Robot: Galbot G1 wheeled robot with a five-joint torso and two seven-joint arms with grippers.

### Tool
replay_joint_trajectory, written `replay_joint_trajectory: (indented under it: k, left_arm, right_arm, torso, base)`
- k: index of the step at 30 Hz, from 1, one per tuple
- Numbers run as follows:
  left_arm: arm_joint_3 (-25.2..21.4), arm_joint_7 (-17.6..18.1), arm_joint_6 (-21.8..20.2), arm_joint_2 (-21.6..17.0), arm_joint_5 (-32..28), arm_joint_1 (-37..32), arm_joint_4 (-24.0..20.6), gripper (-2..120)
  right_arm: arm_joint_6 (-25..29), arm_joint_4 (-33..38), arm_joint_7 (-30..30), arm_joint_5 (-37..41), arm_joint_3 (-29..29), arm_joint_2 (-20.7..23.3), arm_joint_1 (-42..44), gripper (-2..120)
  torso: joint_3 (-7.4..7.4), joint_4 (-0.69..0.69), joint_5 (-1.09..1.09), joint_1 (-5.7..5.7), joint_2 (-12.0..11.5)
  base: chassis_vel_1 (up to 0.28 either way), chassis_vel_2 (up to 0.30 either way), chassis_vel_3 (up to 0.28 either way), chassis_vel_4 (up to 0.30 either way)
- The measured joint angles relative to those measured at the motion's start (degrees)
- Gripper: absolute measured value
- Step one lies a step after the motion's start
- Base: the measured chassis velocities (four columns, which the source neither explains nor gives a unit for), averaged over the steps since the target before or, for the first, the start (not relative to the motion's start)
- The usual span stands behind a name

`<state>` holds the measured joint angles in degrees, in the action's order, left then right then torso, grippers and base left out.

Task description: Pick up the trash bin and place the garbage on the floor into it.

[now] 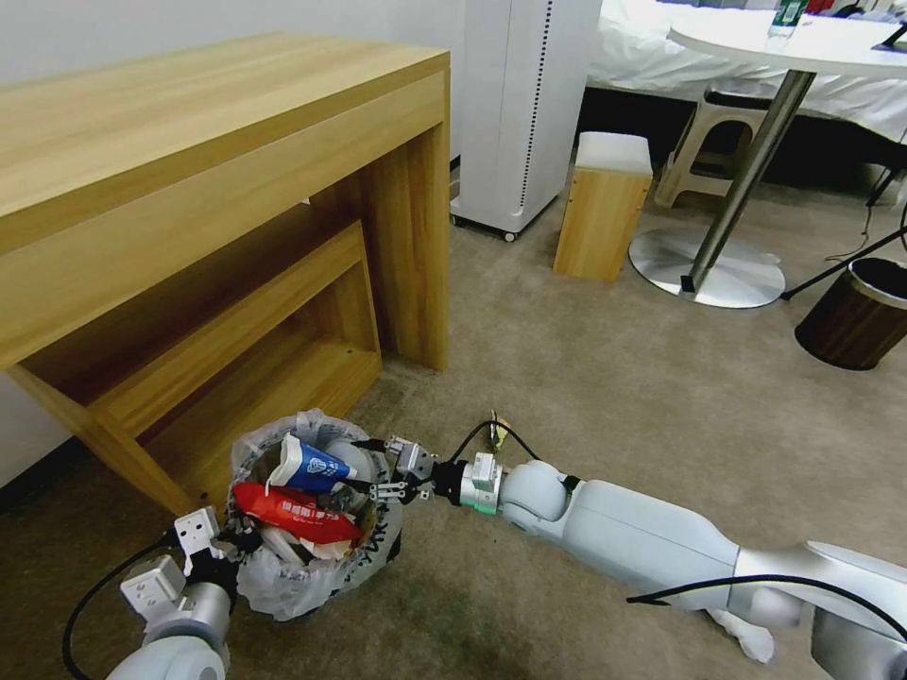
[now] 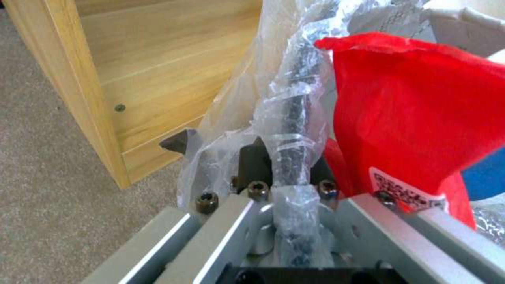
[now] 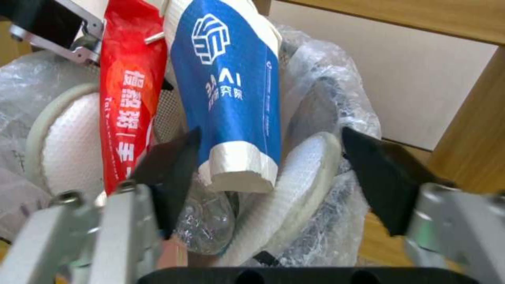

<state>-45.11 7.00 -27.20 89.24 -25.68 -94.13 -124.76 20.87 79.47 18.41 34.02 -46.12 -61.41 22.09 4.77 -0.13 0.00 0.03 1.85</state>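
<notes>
The trash bin [image 1: 283, 581], lined with a crinkled plastic bag, stands by the desk's leg. My left gripper [image 1: 236, 540] is shut on its bag-covered rim [image 2: 288, 130]. Inside lie a blue-white paper cup [image 1: 316, 465], a red wrapper [image 1: 295, 510], white slippers [image 3: 302, 185] and a clear bottle [image 3: 208, 221]. My right gripper [image 1: 383, 467] hangs open at the bin's opposite rim; its dark fingers [image 3: 171, 161] straddle the cup [image 3: 226, 90] without touching it. On the floor [image 1: 614, 378], a small yellowish scrap [image 1: 498, 426] lies behind the right wrist and a white piece [image 1: 748, 638] pokes out under the right arm.
A wooden desk [image 1: 236, 189] with a low shelf rises just behind the bin. Farther off stand a white appliance [image 1: 515, 113], a small wooden box stool [image 1: 605, 208], a round table's metal base [image 1: 709, 269] and a brown wood-grain bin [image 1: 855, 321].
</notes>
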Motion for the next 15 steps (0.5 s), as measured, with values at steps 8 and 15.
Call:
replay_joint_trajectory:
  k: [8,15]
  left_arm:
    - [0.04,-0.04,-0.04,0.27,0.34,-0.09,-0.01,0]
    - [0.05,-0.09,-0.02,0.50,0.68,-0.26,-0.19,0]
  right_arm:
    - [0.03,0.90,-0.47,0.16,1.51,0.02,0.73,99]
    - [-0.41,3.29,-3.95,1.97,6.06,-1.40,2.70,100]
  torso:
    - [0.00,0.00,0.00,0.00,0.00]
    - [0.00,0.00,-0.01,0.00,0.00]
  base:
    - [0.000,0.000,0.000,0.000]
    - [0.000,0.000,0.000,0.000]
